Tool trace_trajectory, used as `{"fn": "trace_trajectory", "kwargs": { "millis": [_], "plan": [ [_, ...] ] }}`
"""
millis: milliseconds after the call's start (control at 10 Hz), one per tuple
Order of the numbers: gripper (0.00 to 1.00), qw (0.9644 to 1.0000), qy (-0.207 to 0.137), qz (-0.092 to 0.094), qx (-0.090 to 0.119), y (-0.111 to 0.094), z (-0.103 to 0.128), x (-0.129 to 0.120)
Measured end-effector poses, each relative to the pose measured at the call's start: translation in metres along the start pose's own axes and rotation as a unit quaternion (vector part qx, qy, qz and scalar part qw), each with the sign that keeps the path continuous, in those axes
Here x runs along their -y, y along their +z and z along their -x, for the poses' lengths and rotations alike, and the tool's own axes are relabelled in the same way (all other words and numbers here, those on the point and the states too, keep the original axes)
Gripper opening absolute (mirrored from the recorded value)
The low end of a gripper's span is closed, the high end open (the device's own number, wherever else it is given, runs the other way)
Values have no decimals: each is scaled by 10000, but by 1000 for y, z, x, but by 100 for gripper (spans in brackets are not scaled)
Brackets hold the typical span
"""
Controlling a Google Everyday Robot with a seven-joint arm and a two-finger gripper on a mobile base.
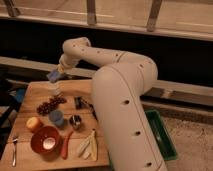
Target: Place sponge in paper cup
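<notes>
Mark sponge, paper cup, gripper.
sponge (52, 76), camera view, its blue face.
paper cup (54, 90), camera view, its side wall.
gripper (57, 73), camera view, between the jaws, above the paper cup, holding the sponge.

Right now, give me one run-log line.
tool: shut on sponge | place: just above cup | sponge: not yet in cup | phase: ready to lower

Rises as a thick white arm (125, 100) from the lower right of the view, very wide at the base. Bends at a rounded elbow and stretches up and to the left along a slimmer forearm. Turns down at the wrist (74, 50). Ends in the gripper (56, 73), just under the wrist, above the far left part of the table (35, 92). Points down and left, with the fingers closed on the sponge (52, 76).
</notes>
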Motion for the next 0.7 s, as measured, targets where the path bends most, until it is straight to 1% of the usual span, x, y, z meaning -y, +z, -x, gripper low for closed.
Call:
{"fn": "trace_trajectory", "kwargs": {
  "millis": [100, 300, 500, 700],
  "plan": [
    [0, 10000, -20, -62, -37, 5, -1, 0],
    [0, 9997, -19, -200, -100, 7, -5, 7],
    [0, 9995, -34, -272, -178, 9, -8, 9],
    [0, 9990, -73, -343, -264, 6, -11, 10]
  ]
}}
